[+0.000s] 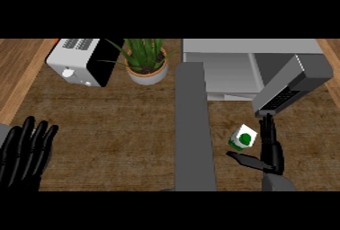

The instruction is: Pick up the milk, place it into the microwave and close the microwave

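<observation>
Counter (119, 130): brown top, spans scene. Microwave (225, 67): grey, far right, cavity exposed; microwave door (196, 130) swung toward near edge, seen edge-on as long grey slab. Toaster (79, 60): white and black, far left. Potted plant (146, 63): white pot, between toaster and microwave. Left hand (26, 150): near left edge, fingers straight, up, grasping nothing. Right hand (269, 150): right of door, fingers extended, thumb spread, released. Milk (243, 137): small white-green carton on counter, between door and right hand, just beside fingers; contact cannot be told.
</observation>
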